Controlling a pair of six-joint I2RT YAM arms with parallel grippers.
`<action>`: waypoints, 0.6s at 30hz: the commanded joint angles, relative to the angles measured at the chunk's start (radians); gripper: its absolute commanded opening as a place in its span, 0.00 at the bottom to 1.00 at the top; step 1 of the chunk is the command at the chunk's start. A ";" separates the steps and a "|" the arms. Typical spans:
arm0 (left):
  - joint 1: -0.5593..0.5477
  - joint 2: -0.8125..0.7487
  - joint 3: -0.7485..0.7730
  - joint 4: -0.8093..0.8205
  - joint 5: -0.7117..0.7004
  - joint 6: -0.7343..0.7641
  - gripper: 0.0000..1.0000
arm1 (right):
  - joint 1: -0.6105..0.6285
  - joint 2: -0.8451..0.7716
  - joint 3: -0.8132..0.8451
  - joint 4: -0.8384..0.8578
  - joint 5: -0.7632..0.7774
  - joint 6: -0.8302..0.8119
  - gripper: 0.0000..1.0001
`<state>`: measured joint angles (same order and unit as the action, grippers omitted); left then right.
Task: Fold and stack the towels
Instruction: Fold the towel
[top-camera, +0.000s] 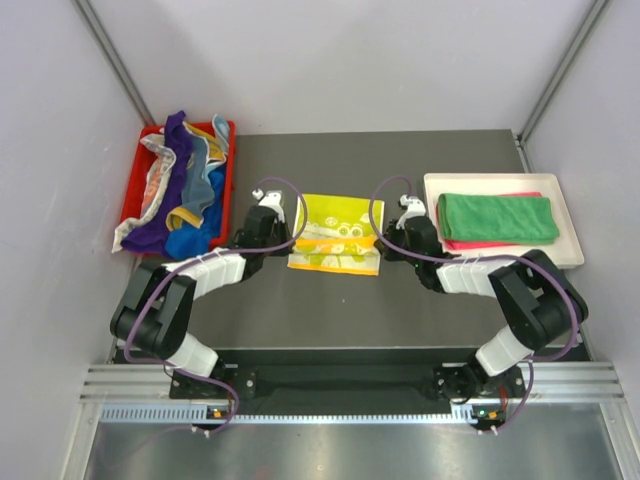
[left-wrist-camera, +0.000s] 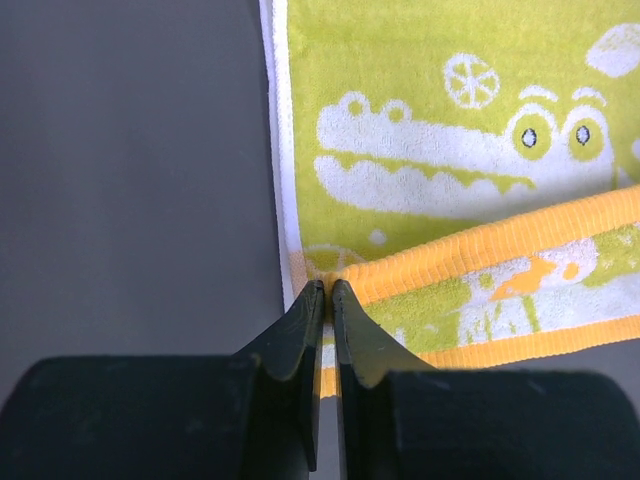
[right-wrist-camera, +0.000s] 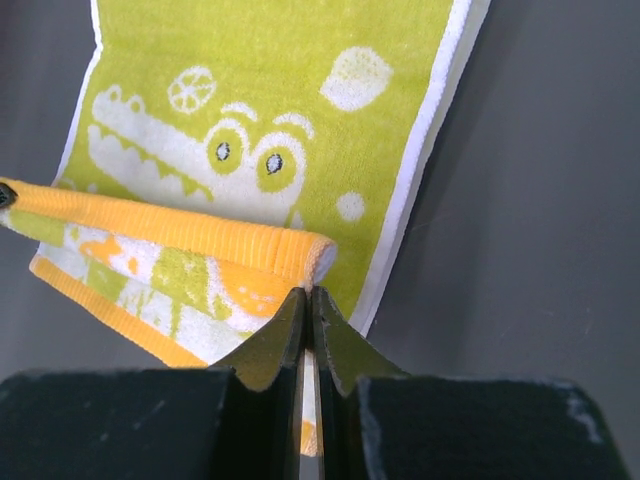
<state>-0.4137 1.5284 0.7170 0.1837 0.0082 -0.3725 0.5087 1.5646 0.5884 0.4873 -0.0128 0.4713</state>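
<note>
A yellow-green towel (top-camera: 336, 233) with a white crocodile print lies flat in the middle of the dark table. Its far part, with an orange hem (left-wrist-camera: 500, 240), is folded over towards the near edge. My left gripper (top-camera: 293, 240) is at the left end of that hem. Its jaws (left-wrist-camera: 328, 287) stand a thin slit apart, and I cannot make out cloth between them. My right gripper (top-camera: 383, 243) is at the hem's right end (right-wrist-camera: 318, 252), shut (right-wrist-camera: 306, 292) against that corner of the towel (right-wrist-camera: 260, 120). A folded green towel (top-camera: 497, 217) lies on a pink one (top-camera: 462, 243) in the tray.
The white flat tray (top-camera: 572, 250) sits at the right. A red plastic bin (top-camera: 134, 196) at the back left holds a heap of unfolded towels (top-camera: 185, 190), with purple and blue ones spilling over its front. Grey walls close in on both sides.
</note>
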 joint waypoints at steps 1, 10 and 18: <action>-0.011 -0.043 -0.020 0.037 -0.019 -0.003 0.11 | 0.017 -0.014 -0.025 0.076 -0.021 0.009 0.04; -0.025 -0.077 -0.062 0.042 -0.053 -0.011 0.09 | 0.028 -0.031 -0.074 0.111 -0.032 0.013 0.03; -0.033 -0.106 -0.082 0.028 -0.074 -0.019 0.19 | 0.036 -0.054 -0.110 0.146 -0.059 0.021 0.12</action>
<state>-0.4412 1.4742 0.6445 0.1856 -0.0364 -0.3859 0.5274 1.5597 0.4965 0.5686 -0.0532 0.4858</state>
